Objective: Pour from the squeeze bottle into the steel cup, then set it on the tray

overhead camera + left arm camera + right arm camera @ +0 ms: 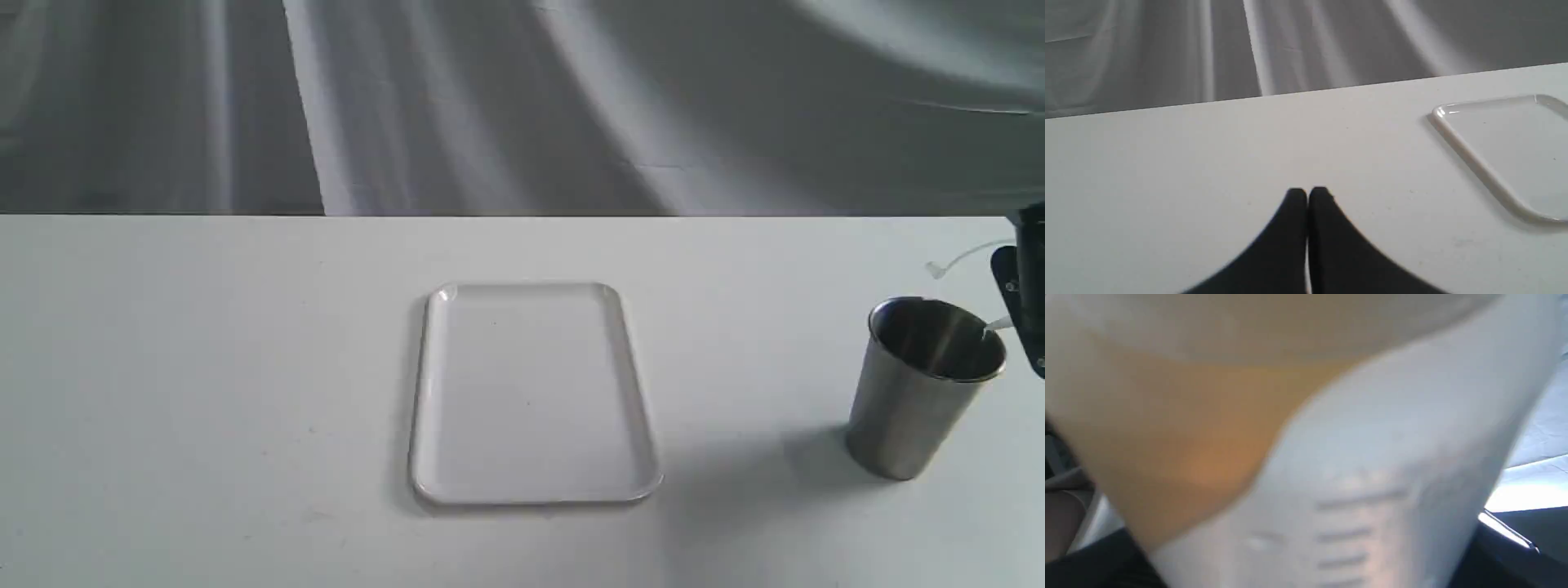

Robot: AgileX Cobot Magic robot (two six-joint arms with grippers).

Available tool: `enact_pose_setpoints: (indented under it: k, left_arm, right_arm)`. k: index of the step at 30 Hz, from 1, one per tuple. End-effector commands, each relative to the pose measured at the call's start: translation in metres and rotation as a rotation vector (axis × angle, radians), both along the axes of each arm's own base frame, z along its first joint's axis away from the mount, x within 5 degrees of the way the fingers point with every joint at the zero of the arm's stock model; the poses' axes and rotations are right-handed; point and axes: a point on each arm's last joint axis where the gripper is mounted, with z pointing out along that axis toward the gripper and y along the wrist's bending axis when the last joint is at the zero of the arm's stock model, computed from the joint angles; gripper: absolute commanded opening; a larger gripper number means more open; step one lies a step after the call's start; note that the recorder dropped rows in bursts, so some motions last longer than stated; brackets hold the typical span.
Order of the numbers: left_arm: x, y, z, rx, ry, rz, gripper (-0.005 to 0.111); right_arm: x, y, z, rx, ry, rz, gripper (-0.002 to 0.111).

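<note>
Well to the right of the tray [531,392], the steel cup [922,392] stands upright on the white table [204,367]. The right gripper [1024,306] grasps the squeeze bottle [1355,457], tipped so its nozzle [998,326] pokes over the cup's rim on the side away from the tray. Amber liquid [1180,437] pools against the bottle's wall. Off to one side of the tray, the left gripper [1307,195] hangs over the table, fingers pressed together on nothing.

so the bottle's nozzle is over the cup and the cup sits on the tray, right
No. The cup stands on the table, right of the tray and apart from it, as the exterior view shows. The nozzle of the bottle is over the cup.
</note>
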Motion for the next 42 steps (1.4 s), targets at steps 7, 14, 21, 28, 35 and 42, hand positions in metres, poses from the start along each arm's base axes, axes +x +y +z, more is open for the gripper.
enact_pose_setpoints:
  k: [7, 14, 21, 28, 35, 42]
  left_arm:
    - [0.0, -0.0004, -0.0007, -0.006, -0.005, -0.005, 0.0]
    - [0.0, -0.0004, -0.0007, -0.002, -0.005, -0.006, 0.0]
    - [0.0, -0.0004, -0.0007, -0.005, -0.005, -0.005, 0.0]
    - [0.0, -0.0004, -0.0007, -0.005, -0.005, -0.005, 0.0]
    - [0.0, -0.0004, -0.0007, -0.002, -0.005, -0.006, 0.0]
    - [0.0, -0.0004, -0.0007, -0.002, -0.005, -0.006, 0.0]
  right_arm:
    - [-0.0001, 0.0006, 0.0045, -0.042, -0.003, 0.009, 0.022]
    - [-0.0001, 0.0006, 0.0045, -0.042, -0.003, 0.009, 0.022]
    - [-0.0001, 0.0006, 0.0045, -0.048, 0.015, 0.014, 0.022]
    - [-0.0001, 0.0006, 0.0045, -0.051, 0.021, 0.016, 0.022]
    - [0.0014, 0.0007, 0.0065, -0.077, 0.022, 0.034, 0.022]
    - [0.0012, 0.0007, 0.0063, -0.073, 0.022, 0.032, 0.022]
